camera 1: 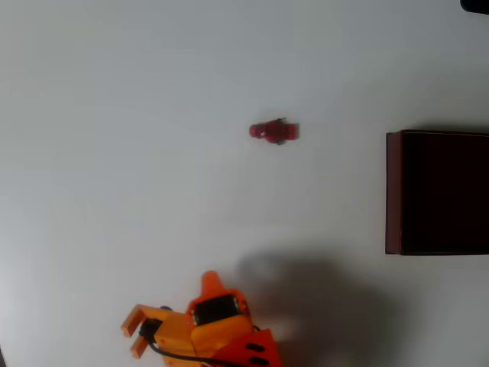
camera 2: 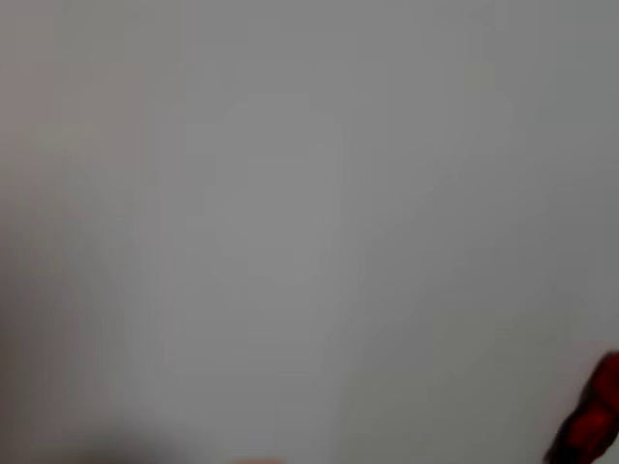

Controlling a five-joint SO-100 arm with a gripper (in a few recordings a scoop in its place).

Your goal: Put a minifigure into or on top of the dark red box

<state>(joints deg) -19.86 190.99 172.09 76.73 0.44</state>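
Note:
The minifigure, tiny and all red, lies on its side on the white table, above centre in the overhead view. A blurred red shape at the wrist view's bottom right corner looks like the same figure. The dark red box stands at the right edge, its nearly black inside facing up, partly cut off by the frame. My orange gripper is low at the bottom left, far from both figure and box. Its two fingers stand apart with nothing between them.
The orange arm rises from the bottom edge and throws a broad soft shadow to its right. Bare white table lies between the gripper, the figure and the box.

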